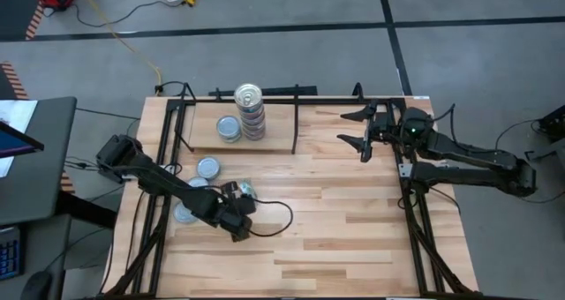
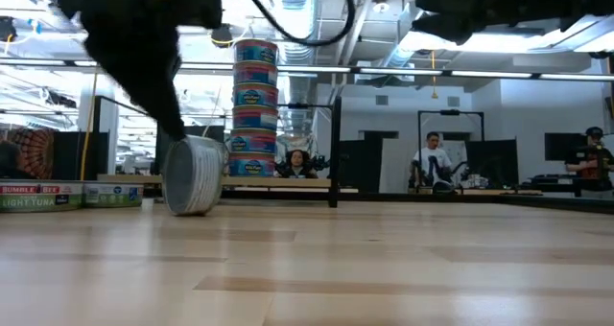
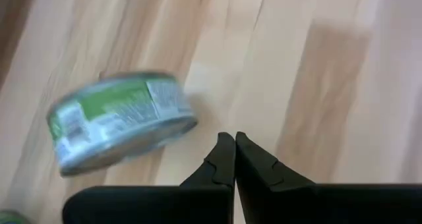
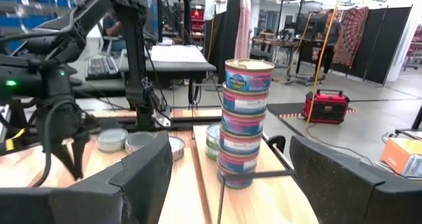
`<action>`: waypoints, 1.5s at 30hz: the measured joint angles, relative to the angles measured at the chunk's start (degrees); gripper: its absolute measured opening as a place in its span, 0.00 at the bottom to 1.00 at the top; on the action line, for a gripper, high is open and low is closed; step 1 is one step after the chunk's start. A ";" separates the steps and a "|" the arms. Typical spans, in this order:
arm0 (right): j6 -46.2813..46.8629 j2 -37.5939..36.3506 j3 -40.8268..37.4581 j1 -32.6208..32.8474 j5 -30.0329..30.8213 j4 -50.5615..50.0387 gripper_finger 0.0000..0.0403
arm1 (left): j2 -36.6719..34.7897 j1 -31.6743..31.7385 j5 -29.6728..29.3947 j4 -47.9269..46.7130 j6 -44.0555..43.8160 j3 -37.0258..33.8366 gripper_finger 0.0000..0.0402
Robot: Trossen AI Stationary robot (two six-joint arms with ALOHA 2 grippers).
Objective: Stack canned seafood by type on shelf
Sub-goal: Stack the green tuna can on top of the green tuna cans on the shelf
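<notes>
L pincer point(image 3: 235, 159) clamped empty beside tilted round metal tin point(image 3: 119, 122).

Light came from overhead: in the low view, ceiling fixtures point(image 2: 288, 0) glowed bright, and the left arm point(image 2: 134, 38) stood against them as a black silhouette with no surface detail. The tabletop point(image 2: 307, 268) was evenly lit, its nearest planks soft and out of focus. The tilted tin point(image 2: 195, 175) was smeared by motion, and in the left wrist view the same tin point(image 3: 119, 122) was blurred (its green label unreadable). A soft shadow fell on the wood beside it. From above, the room was bright and flat, shadows faint under the arms.
</notes>
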 joint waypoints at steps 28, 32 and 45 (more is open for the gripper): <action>1.45 7.90 2.60 1.22 0.00 2.11 0.82 | -0.02 6.69 1.72 0.16 21.76 7.23 0.72; 1.49 7.92 2.60 1.22 0.02 1.64 0.82 | 0.84 9.94 7.90 -3.87 31.98 11.09 0.73; 8.99 3.55 2.60 -2.19 0.33 -4.63 0.82 | 2.49 14.32 15.26 -15.50 60.46 13.87 0.73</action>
